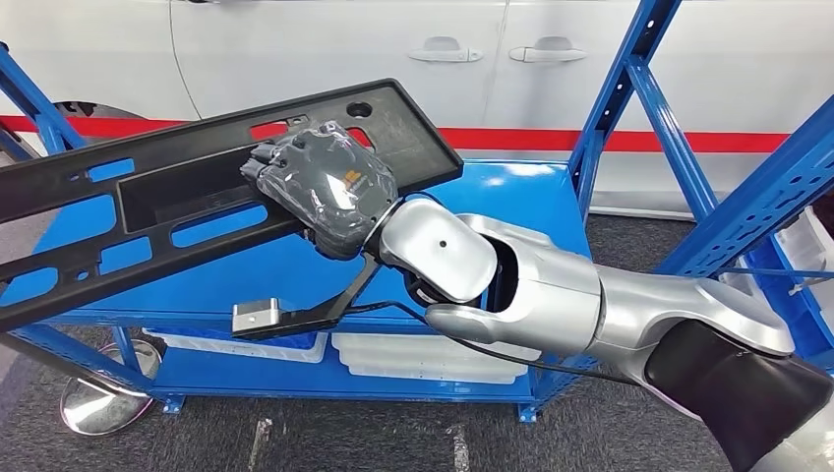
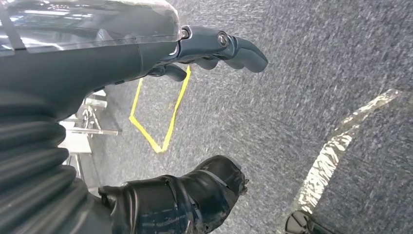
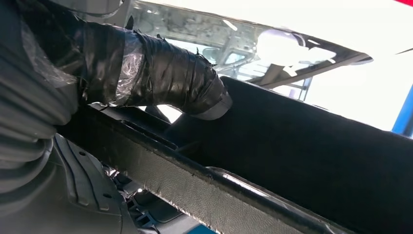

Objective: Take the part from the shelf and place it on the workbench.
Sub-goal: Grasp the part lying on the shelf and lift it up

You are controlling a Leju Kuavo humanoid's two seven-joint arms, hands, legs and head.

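Note:
The part [image 1: 187, 197] is a long black plastic panel with slots and a recessed tray. It is held up tilted above the blue shelf [image 1: 521, 202], its far end raised to the right. My right hand [image 1: 329, 187], under a clear cover, grips the panel near that raised end. In the right wrist view my taped thumb [image 3: 165, 78] presses on the panel's black edge [image 3: 302, 156]. My left hand [image 2: 160, 53] hangs over grey carpet with its fingers [image 2: 221, 46] and thumb apart, holding nothing.
A white car stands right behind the shelf. Blue uprights and braces [image 1: 639, 88] rise at the right. White trays [image 1: 423, 356] sit on the lower shelf level. A round metal base [image 1: 98, 398] rests on the floor at lower left. Yellow tape [image 2: 163, 126] marks the carpet.

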